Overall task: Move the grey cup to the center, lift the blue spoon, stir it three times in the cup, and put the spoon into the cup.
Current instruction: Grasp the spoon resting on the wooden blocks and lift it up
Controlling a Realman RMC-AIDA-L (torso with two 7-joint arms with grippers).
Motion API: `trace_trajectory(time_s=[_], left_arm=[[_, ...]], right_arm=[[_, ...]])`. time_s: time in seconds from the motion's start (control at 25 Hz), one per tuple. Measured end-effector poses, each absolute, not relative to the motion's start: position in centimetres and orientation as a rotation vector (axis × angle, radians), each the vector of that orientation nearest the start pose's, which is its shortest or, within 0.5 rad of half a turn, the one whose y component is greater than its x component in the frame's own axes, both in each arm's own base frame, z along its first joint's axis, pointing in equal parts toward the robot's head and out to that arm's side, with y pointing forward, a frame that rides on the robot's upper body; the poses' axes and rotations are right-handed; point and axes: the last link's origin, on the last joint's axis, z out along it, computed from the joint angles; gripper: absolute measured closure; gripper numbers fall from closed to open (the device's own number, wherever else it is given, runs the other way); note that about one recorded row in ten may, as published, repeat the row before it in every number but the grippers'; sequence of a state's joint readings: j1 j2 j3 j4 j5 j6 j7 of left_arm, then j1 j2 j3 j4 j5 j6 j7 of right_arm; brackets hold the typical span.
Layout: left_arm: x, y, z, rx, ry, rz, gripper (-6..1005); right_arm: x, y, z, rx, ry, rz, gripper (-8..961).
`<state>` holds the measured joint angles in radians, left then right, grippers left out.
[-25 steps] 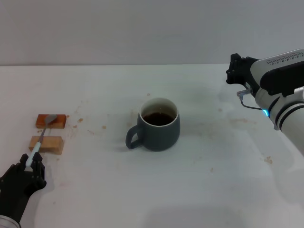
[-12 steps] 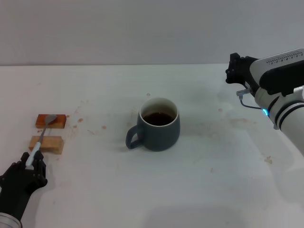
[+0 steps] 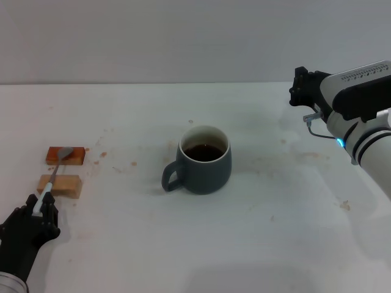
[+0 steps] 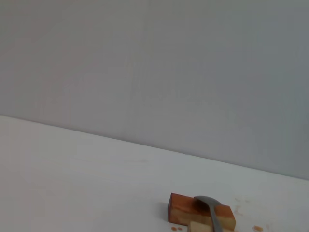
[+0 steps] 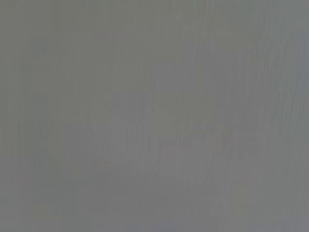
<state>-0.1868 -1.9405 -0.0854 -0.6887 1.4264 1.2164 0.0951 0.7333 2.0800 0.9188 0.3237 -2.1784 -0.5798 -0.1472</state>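
While right hand [image 3: 300, 91] parks high, left hand [image 3: 38, 215] grips blue spoon [image 3: 52, 177] handle.

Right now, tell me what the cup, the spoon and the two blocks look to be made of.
Grey cup: likely glazed ceramic, matte slate outside, cream inside. Blue spoon: dull grey metal bowl, pale handle, maybe plastic. Two blocks: apparently wood, orange-brown and tan.

Head cam high, facing table [image 3: 256, 244], L wrist low, shares wooden blocks [image 3: 65, 155].
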Motion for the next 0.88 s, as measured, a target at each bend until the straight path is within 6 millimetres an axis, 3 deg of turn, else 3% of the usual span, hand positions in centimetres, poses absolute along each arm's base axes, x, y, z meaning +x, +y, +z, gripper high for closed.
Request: trace_trajectory(time_s=[0.88], left_arm=[[-35.34, 21.91, -5.91, -1.477, -0.937, -0.580, 823]], right_arm=[[24.07, 42.88, -6.27, -1.838, 0.559, 0.441, 947]])
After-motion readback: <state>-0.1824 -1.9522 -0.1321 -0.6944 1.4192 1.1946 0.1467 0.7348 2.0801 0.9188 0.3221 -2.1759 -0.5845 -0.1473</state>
